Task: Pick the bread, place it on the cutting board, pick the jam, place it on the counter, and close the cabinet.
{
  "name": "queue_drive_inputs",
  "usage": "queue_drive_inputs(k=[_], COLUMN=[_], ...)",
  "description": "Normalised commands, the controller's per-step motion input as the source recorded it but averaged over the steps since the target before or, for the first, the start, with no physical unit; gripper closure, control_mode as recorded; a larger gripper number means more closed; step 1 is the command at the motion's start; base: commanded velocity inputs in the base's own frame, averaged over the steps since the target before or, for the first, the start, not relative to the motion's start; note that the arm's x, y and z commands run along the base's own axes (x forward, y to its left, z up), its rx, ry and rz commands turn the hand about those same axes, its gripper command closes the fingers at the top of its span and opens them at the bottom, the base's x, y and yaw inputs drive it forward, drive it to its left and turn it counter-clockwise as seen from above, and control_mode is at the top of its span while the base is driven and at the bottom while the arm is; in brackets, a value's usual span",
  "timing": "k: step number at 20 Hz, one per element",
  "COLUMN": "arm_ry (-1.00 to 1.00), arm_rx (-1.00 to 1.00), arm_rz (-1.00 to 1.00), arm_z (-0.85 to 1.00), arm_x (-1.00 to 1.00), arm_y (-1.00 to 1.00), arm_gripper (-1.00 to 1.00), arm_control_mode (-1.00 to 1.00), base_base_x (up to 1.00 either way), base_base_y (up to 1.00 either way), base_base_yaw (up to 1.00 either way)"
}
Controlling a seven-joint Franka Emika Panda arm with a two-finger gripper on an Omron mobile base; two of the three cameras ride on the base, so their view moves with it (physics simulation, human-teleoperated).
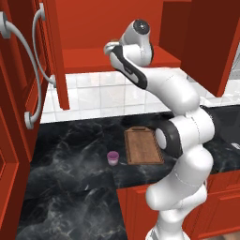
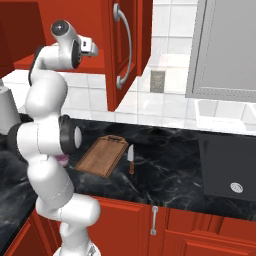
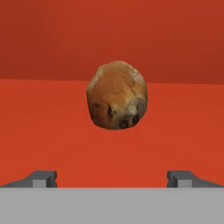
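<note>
Hand view: gripper (image 3: 112, 178) jaws wide open, tips apart, small round golden-brown roll (image 3: 117, 95) ahead on red cabinet shelf (image 3: 39, 131). Base views: arm blocks roll. Purple jar (image 1: 112, 157) sits on black marble counter (image 1: 70, 159).

bread (image 3: 117, 95): round golden-brown roll, centre of frame, resting on red cabinet shelf (image 3: 52, 131)
gripper (image 3: 112, 178): fingertips spread wide at bottom corners, apart from roll

The arm (image 1: 180, 136) rises from its base, bends at a dark elbow and reaches up and forward, its wrist level at the top. The gripper (image 3: 112, 177) points straight ahead, its fingers (image 3: 43, 178) spread wide apart with nothing between them.
</note>
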Motion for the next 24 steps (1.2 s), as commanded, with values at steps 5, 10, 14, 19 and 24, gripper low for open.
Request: queue_drive_inputs(k=[5, 10, 14, 19, 24], arm_ry=[0.0, 0.0, 0.0, 0.0, 0.0], arm_rx=[0.0, 0.0, 0.0, 0.0, 0.0], arm_rz=[0.0, 0.0, 0.0, -0.01, -0.01], arm_z=[0.0, 0.0, 0.0, 0.03, 0.04], arm_x=[0.34, 0.33, 0.32, 0.28, 0.25], arm_y=[0.0, 0.0, 0.0, 0.0, 0.0], arm_gripper=[-1.0, -1.0, -1.0, -1.0, -1.0], arm_control_mode=[-1.0, -1.0, -1.0, -1.0, -1.0], base_base_x=[0.0, 0.0, 0.0, 0.0, 0.0], base_base_y=[0.0, 0.0, 0.0, 0.0, 0.0], base_base_yaw=[0.0, 0.0, 0.0, 0.0, 0.0])
